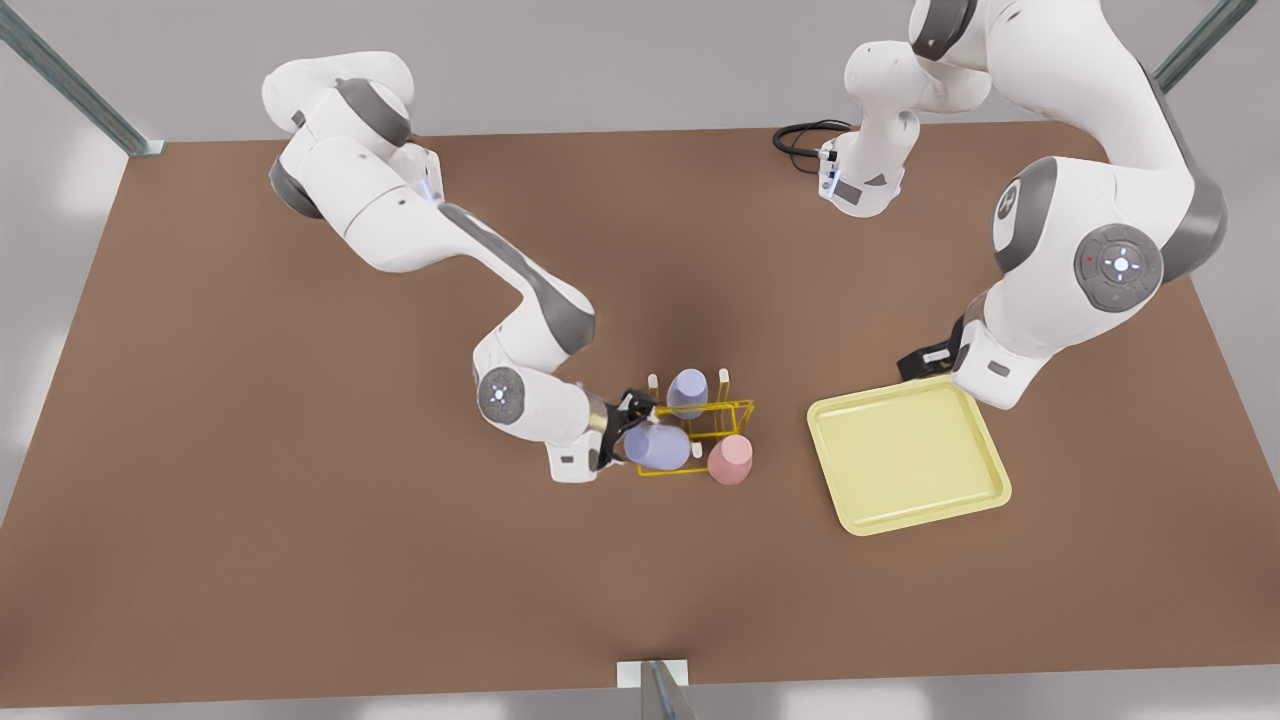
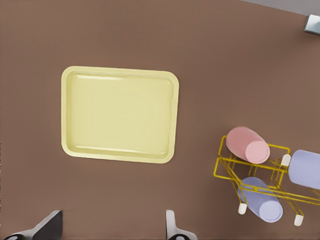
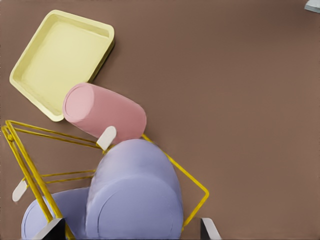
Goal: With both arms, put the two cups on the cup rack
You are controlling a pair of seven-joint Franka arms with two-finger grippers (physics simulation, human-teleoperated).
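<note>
Right gripper (image 1: 632, 428): on the arm at the front view's left, low at the rack's end. It is open around a lavender cup (image 1: 657, 447), with a fingertip (image 3: 209, 230) showing on each side of the cup in the right wrist view.
First lavender cup: tipped on its side over the rack (image 1: 728, 408) frame. I cannot tell whether a peg is inside it.
Second lavender cup (image 1: 687, 392): on the rack's far side, between two white-tipped pegs, mouth down as far as the front view shows.
Pink cup (image 1: 731, 460): at the rack's corner nearest the tray (image 1: 905, 455), tilted and touching the wire. A peg tip (image 3: 106, 137) stands just beside it.
Rack: on the brown worktop (image 1: 300, 500) near its middle, with all three cups at it.
Left gripper (image 1: 925, 362): on the arm at the front view's right, beside the tray's far corner. It is released, fingers (image 2: 175, 227) spread with nothing between them, and this arm waits.
Tray: flat on the worktop, near the rack but apart from it.
</note>
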